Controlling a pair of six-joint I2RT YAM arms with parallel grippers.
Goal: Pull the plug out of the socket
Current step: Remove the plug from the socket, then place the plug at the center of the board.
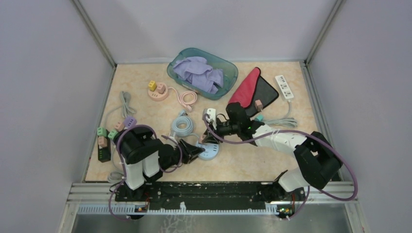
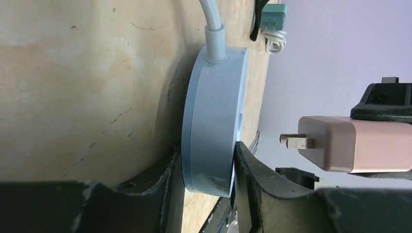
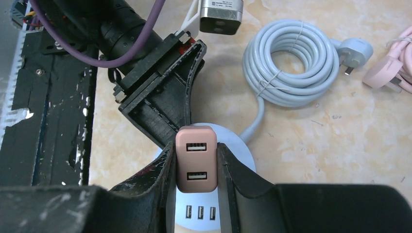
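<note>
**A:** So, how far along is the pull?

**B:** Judging by the left wrist view, the main part is done. The pink USB plug [image 2: 350, 143] hangs at 3 o'clock of the round blue socket hub [image 2: 211, 121]. Its two prongs [image 2: 296, 141] show bare, with open air between them and the hub's face.

**A:** Which arm has the plug?

**B:** The right gripper [image 3: 196, 167]. Its fingers are clenched on the plug's two flanks, the twin USB ports face its wrist camera, and the hub lies right beneath.

**A:** And the hub?

**B:** It is held just off the table [image 1: 252, 165], at roughly 6 o'clock of the table's middle in the top view. The left gripper [image 1: 197, 150] reaches it from 9 o'clock and grasps it, a finger on either side of the disc, which I read as bracing it against the pull.

**A:** Is anything tangled?

**B:** Not that I can see. The hub's pale blue cable coil [image 3: 291, 58] sits at 1 o'clock of the plug in the right wrist view, apart from both grippers.

**A:** What's left, then?

**B:** Little, I'd say. The plug is free but in the air and the hub is clamped. The right arm probably only has to carry the plug aside, set it down and let go.
</note>
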